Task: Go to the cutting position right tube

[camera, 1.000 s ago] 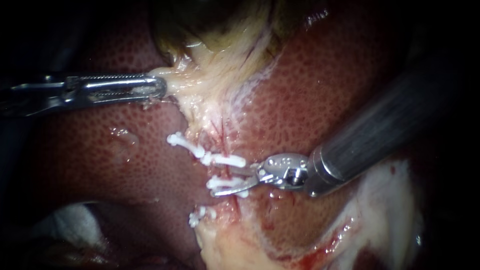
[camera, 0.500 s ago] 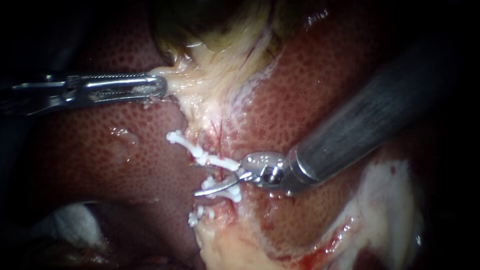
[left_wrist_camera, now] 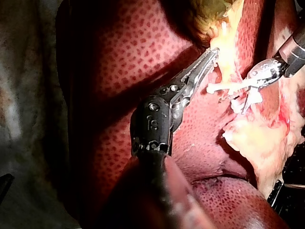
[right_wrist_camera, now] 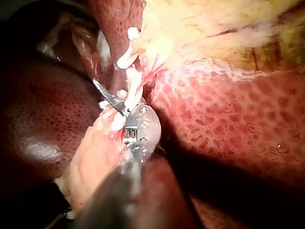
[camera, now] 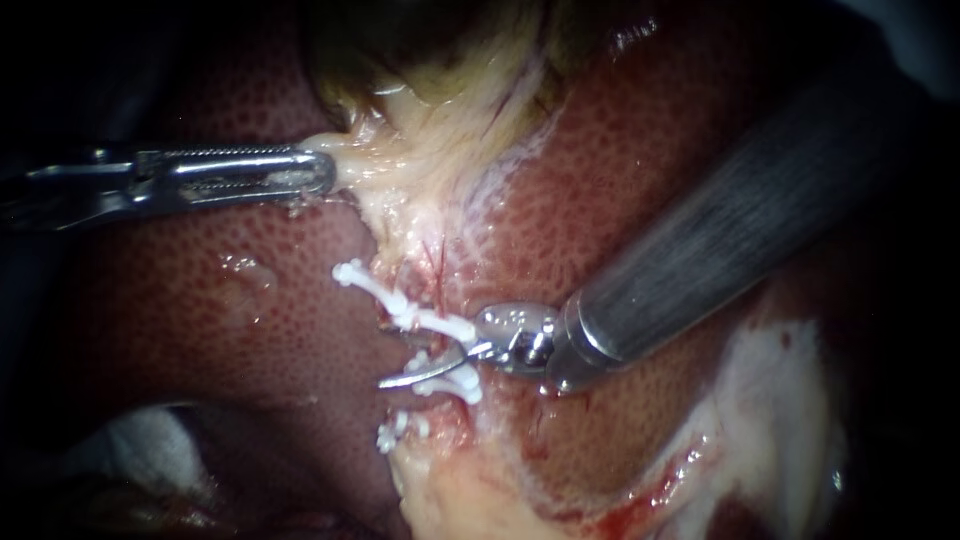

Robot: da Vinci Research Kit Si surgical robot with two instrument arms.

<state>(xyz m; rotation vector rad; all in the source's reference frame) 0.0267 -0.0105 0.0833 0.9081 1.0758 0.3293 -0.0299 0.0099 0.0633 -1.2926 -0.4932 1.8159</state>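
Mottled liver [camera: 250, 290] backs left instrument [camera: 325, 172] clamping pale tissue [camera: 400, 170], right instrument [camera: 400, 358] with blades parted among clips [camera: 400, 305].

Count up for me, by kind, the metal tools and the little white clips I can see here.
Instruments: 2 (left instrument, right instrument)
White clips: 4
Total: 6

You are working with two instruments. Left instrument [camera: 318, 175]: you are seeing long silver jaws, slotted, finely toothed, on a black wrist housing [left_wrist_camera: 151, 126] carrying small screws. Right instrument [camera: 400, 358]: you are seeing thin curved silver blades, a shiny stamped hinge block, a dull grey round shaft [camera: 720, 240].
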